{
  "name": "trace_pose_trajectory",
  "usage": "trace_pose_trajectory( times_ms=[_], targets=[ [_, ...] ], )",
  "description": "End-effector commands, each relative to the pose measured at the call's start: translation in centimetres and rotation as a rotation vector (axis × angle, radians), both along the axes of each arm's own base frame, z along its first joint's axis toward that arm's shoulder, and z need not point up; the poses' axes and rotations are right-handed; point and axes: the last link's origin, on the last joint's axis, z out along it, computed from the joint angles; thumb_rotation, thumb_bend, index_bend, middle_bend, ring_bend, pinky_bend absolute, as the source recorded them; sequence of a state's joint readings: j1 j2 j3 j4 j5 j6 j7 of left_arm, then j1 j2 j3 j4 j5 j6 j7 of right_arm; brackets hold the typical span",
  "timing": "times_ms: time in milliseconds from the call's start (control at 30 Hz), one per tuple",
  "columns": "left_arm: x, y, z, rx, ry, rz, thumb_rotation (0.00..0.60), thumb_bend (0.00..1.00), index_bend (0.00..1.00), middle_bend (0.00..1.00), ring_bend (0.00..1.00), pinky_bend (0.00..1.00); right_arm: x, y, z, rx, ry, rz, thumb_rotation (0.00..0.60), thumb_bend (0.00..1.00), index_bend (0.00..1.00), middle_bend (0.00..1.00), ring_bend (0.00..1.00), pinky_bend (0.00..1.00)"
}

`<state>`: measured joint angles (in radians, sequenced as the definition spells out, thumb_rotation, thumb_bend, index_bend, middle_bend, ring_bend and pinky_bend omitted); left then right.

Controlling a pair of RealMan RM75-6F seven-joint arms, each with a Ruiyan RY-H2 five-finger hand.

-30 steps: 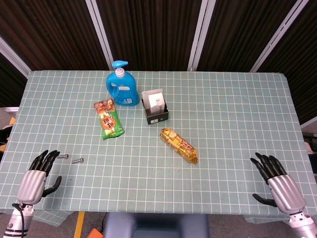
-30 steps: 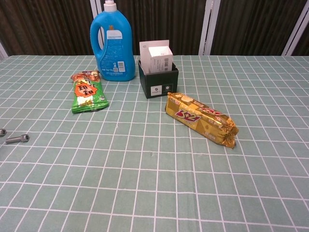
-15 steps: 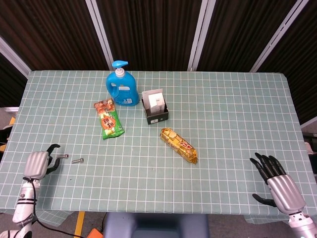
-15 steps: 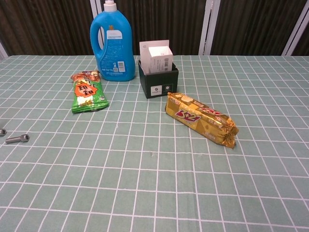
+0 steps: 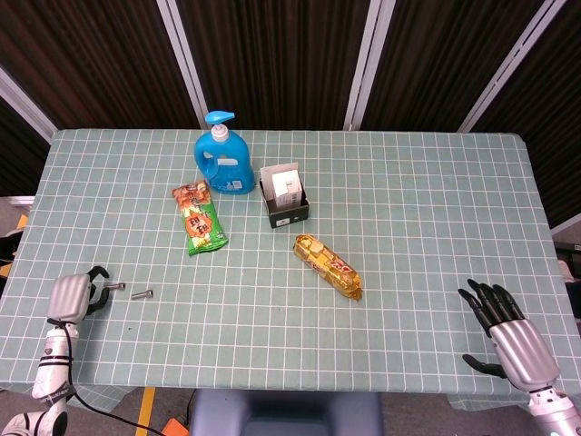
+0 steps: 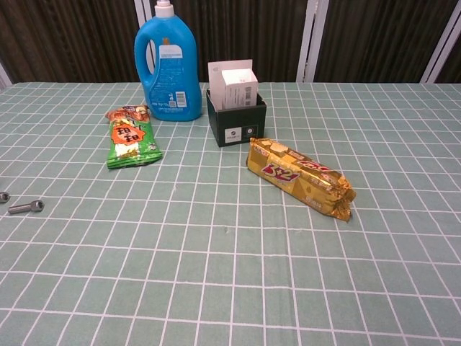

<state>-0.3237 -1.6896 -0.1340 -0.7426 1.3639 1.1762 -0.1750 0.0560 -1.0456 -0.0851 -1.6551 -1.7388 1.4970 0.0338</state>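
My left hand [image 5: 72, 296] hovers at the table's front left corner, tilted with its back to the head camera and its dark fingers [image 5: 96, 272] curled in, apart, holding nothing. Just to its right lie two small metal bolts, the nearer one [image 5: 116, 286] [image 6: 3, 196] almost at the fingertips, the other [image 5: 141, 293] [image 6: 27, 207] a little further on. My right hand [image 5: 508, 334] hovers open, fingers spread, at the front right edge, far from every object. The chest view shows neither hand.
On the green checked tablecloth [image 5: 408, 209] stand a blue pump bottle [image 5: 222, 159] [image 6: 168, 65] and a black box [image 5: 285, 202] [image 6: 236, 115] holding white cartons. A green snack packet [image 5: 200, 221] [image 6: 130, 137] and a gold biscuit pack [image 5: 329, 266] [image 6: 301, 179] lie flat.
My left hand has moved forward and down, its fingers going from stretched out to curled in beside the bolts. The right hand and all objects have stayed put.
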Motion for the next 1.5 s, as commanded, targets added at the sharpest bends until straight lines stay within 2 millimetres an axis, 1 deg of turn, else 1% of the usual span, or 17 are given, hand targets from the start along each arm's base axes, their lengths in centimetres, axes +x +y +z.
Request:
trace_pose_trajectory(
  times_ms=[33,233,433,600,867,1100,1267,1500],
  targets=[
    [-0.3,-0.1,-0.2,-0.005,-0.004,0.011,0.600,0.41,0.45,1.00,1.00,1.00,0.0,0.0,0.0,-0.002,0.000,-0.001,0.600,0.15,0.00,0.00,0.00,0.00],
    [-0.7,-0.5,-0.8,-0.023,0.006,0.022,0.600,0.41,0.45,1.00,1.00,1.00,0.0,0.0,0.1,-0.001,-0.003,0.000,0.600,0.15,0.00,0.00,0.00,0.00],
    [-1.1,-0.3,-0.9,-0.025,0.005,0.039,0.600,0.41,0.45,1.00,1.00,1.00,0.0,0.0,0.1,-0.004,-0.003,0.001,0.600,0.15,0.00,0.00,0.00,0.00],
    [-1.2,-0.1,-1.0,-0.017,-0.004,0.040,0.600,0.39,0.48,1.00,1.00,1.00,0.0,0.0,0.1,-0.003,-0.004,0.001,0.600,0.15,0.00,0.00,0.00,0.00],
    [-1.2,0.1,-1.2,-0.015,-0.012,0.044,0.600,0.39,0.50,1.00,1.00,1.00,0.0,0.0,0.1,-0.004,-0.002,0.000,0.600,0.15,0.00,0.00,0.00,0.00],
    [-1.3,0.2,-1.1,-0.006,-0.019,0.053,0.600,0.39,0.56,1.00,1.00,1.00,0.0,0.0,0.1,-0.005,-0.002,0.000,0.600,0.15,0.00,0.00,0.00,0.00],
    [-0.8,0.3,-0.6,0.026,-0.037,0.029,0.600,0.39,0.58,1.00,1.00,1.00,0.0,0.0,0.1,-0.007,-0.002,0.000,0.600,0.15,0.00,0.00,0.00,0.00],
    [0.5,0.3,0.3,0.050,-0.051,-0.022,0.600,0.39,0.58,1.00,1.00,1.00,0.0,0.0,0.1,-0.005,-0.001,-0.001,0.600,0.15,0.00,0.00,0.00,0.00]
  ],
)
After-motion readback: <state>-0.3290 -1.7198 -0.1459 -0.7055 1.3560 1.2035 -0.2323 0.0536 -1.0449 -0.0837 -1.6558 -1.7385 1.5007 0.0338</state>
